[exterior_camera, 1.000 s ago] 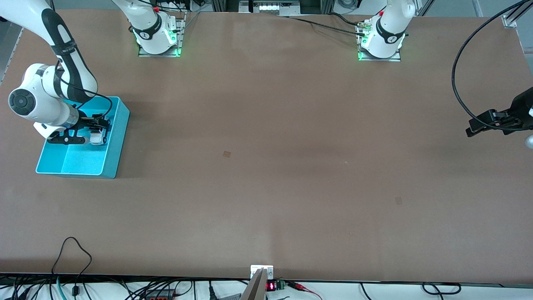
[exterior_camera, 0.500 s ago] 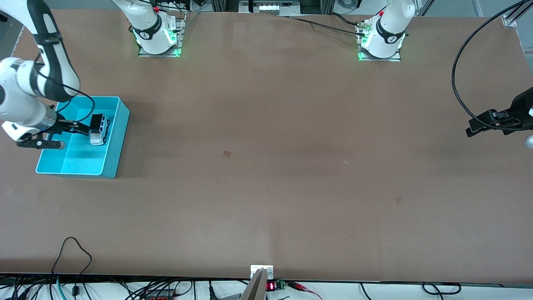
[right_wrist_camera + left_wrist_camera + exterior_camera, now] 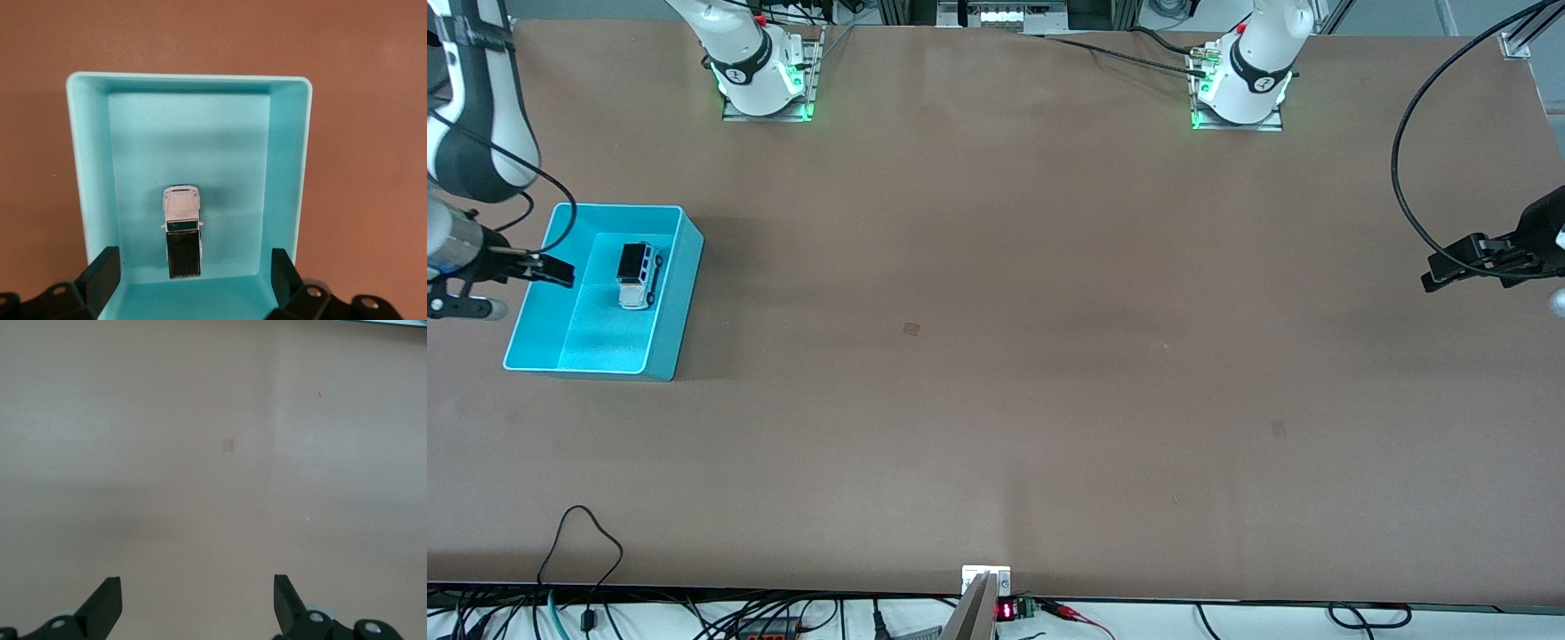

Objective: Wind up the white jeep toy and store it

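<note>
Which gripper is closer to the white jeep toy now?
The right gripper, jaws open over the turquoise bin's rim, beside the white jeep toy inside. The left gripper waits open at the left arm's table end.

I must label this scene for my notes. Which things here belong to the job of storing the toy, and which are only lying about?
Belongs to the job:
- white jeep toy, in the bin
- turquoise bin
- right gripper, open, over the bin's edge

Lying about or idle:
- left gripper, open, waiting over the table
- black cable, nearest the front camera
</note>
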`<state>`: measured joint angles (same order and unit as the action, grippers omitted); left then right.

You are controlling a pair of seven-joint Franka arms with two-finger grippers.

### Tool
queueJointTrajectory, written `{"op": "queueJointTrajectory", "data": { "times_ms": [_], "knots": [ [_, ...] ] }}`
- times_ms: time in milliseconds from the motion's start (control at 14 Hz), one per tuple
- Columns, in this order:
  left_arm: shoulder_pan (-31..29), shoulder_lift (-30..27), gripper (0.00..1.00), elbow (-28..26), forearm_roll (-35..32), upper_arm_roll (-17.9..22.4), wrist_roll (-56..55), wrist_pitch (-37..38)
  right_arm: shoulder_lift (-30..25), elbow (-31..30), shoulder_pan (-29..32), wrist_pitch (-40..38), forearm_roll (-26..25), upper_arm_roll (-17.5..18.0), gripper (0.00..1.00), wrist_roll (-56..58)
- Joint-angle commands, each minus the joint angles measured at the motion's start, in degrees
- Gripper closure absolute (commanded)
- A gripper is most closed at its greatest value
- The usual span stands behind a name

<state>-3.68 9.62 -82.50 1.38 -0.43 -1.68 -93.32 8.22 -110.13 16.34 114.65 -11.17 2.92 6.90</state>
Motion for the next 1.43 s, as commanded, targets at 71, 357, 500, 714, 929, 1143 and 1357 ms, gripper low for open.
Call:
{"op": "queueJointTrajectory", "data": {
  "times_ms": [71, 357, 500, 714, 929, 1143, 1357],
  "knots": [
    [0.25, -0.39, 0.0, -0.03, 1.08, 0.08, 0.37, -0.28, -2.94, 6.31, -0.78, -8.28, 1.06, 3.05, 0.0, 0.04],
    [0.17, -0.39, 0.0, -0.03, 1.17, 0.08, 0.37, -0.28, -4.88, 10.8, -0.78, -11.38, 7.2, 4.29, 0.0, -0.13],
    [0.25, -0.39, 0.0, -0.03, 1.17, 0.08, 0.37, -0.2, -5.93, 11.51, -0.7, -11.64, 8.26, 4.2, 0.0, 0.04],
    [0.17, -0.3, 0.0, -0.12, 1.17, 0.08, 0.37, -0.2, -6.82, 15.01, -2.7, -18.91, 10.56, 4.29, 0.0, -1.09],
    [0.17, -0.3, 0.0, -0.12, 1.17, 0.08, 0.37, -0.2, -6.81, 17.66, -6.22, -22.88, 9.77, 3.85, 0.0, -1.28],
    [0.17, -0.3, 0.0, -0.12, 1.17, 0.08, 0.37, -0.11, -6.55, 18.36, -11.83, -23.07, 8.27, 0.19, 0.0, -1.19],
    [0.17, -0.39, 0.0, -0.12, 1.17, 0.08, 0.37, -0.11, -3.84, 23.19, -18.96, -25.43, 9.06, -8.26, 0.0, -0.66]
  ]
}}
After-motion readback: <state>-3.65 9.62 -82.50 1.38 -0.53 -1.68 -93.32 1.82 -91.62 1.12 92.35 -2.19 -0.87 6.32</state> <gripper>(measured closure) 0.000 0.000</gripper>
